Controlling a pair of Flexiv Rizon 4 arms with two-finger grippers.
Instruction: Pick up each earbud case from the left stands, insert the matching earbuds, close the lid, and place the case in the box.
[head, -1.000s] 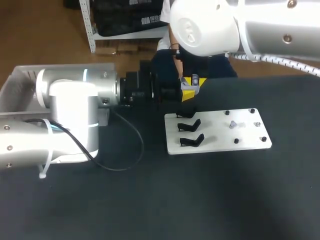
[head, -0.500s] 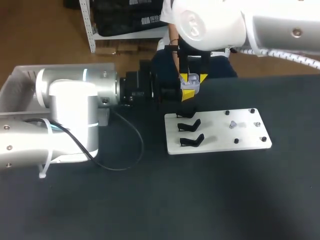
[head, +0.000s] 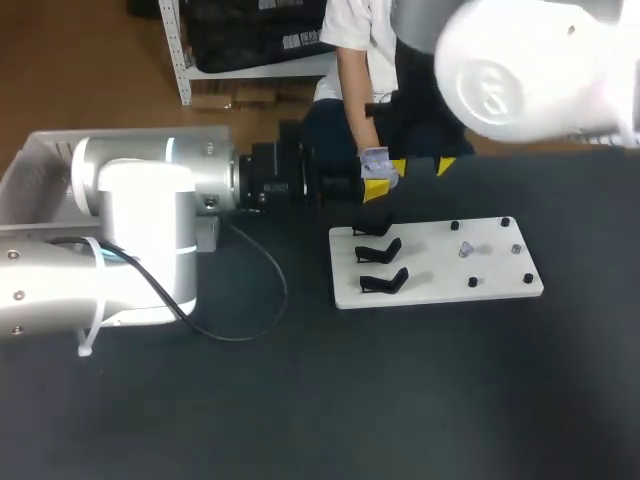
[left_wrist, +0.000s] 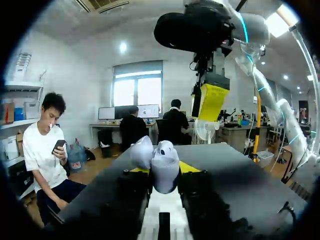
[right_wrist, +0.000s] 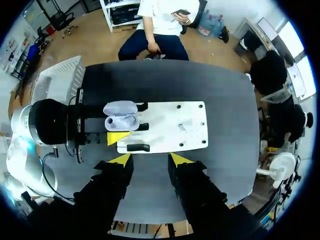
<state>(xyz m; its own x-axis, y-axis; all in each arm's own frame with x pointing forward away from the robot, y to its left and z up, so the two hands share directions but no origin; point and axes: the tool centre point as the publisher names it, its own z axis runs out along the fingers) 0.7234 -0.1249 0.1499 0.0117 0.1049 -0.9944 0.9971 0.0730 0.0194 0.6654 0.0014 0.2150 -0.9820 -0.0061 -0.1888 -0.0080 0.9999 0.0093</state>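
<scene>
At the far side of the table (head: 300, 400), just beyond the white board (right_wrist: 170, 131), my left gripper (left_wrist: 162, 169) is clamped on one pale lavender earbud case (right_wrist: 121, 116). Its yellow tips press the case from both sides and hold it off the table. The case lid (left_wrist: 142, 151) stands open, and I cannot tell whether anything sits in the cavities. My right gripper (right_wrist: 150, 160) hangs high over the near edge of the board, its two fingers spread well apart.

On the board I count three black stands (head: 383, 281) in a column at its left end. At the right end are at least four small dark pegs (head: 473, 282); they are too small for a firmer count. A tiny pale thing (head: 465, 248) lies among them, and I cannot make out what it is. One box (head: 30, 170) sits at the table's left edge, behind my left arm.
</scene>
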